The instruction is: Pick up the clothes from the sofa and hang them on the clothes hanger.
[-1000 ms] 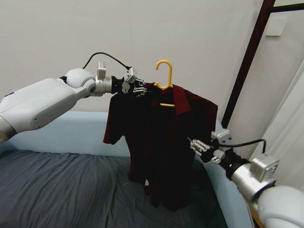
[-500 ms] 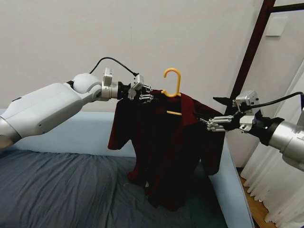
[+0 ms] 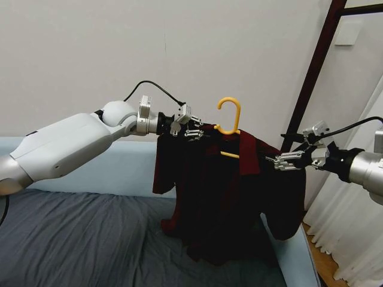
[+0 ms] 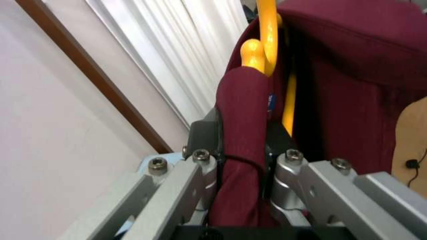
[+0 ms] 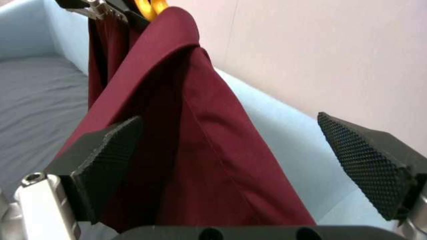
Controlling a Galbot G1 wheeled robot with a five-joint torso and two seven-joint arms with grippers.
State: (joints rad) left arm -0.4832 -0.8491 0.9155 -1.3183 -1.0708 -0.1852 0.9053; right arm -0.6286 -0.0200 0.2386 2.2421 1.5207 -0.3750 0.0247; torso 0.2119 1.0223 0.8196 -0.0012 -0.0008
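left gripper [image 3: 193,129] — clamping shirt [image 3: 230,191] | right gripper [image 3: 280,161] — jaws apart, beside shirt

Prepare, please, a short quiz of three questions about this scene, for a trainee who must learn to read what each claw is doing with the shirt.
1. True or false: the right claw is shut on the sleeve of the shirt.
2. Which claw grips the shirt at its shoulder? A. the left claw; B. the right claw; C. both claws.
3. Fill in the blank: the shirt is draped over a yellow ____.

Key
1. False. The right claw is open, with its pads wide apart beside the shirt.
2. A. The left wrist view shows the fabric pinched between its fingers.
3. hanger
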